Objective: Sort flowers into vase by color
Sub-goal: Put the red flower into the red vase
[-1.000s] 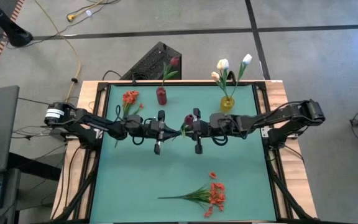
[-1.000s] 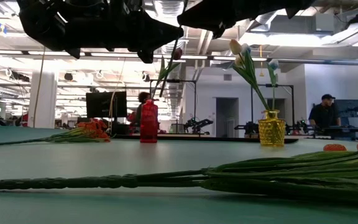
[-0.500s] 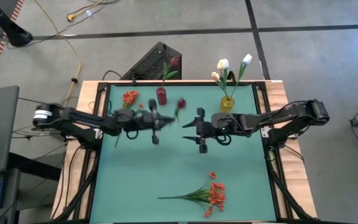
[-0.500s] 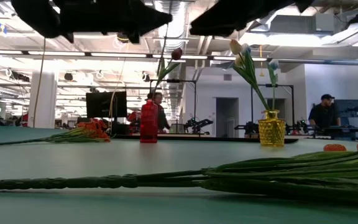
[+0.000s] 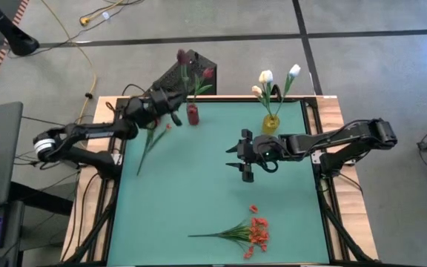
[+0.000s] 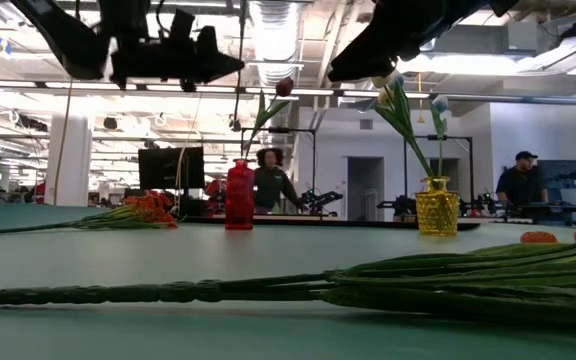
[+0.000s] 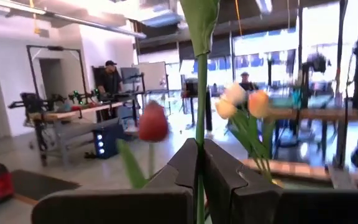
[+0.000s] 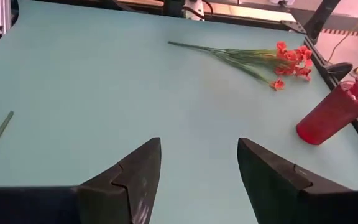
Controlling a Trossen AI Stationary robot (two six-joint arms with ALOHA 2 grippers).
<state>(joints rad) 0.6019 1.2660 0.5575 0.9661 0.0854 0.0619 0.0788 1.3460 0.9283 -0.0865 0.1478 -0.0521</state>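
Left claw (image 5: 170, 104): clamped on the green stem of a dark red flower (image 5: 181, 55), held upright just beside the red vase (image 5: 192, 114), apparently so the stem can drop into its neck.
Red vase: at the counter's (image 5: 199, 185) far edge, already holding one dark red bud (image 5: 207, 73).
Yellow vase (image 5: 271, 122): holds white buds (image 5: 265, 76), keeping colours apart.
Right claw (image 5: 246, 156): fingers apart, empty, hovering mid-counter.
Orange flowers (image 5: 256, 231): lying near the front edge, unsorted; another orange bunch (image 5: 152, 133) lies by the left arm.
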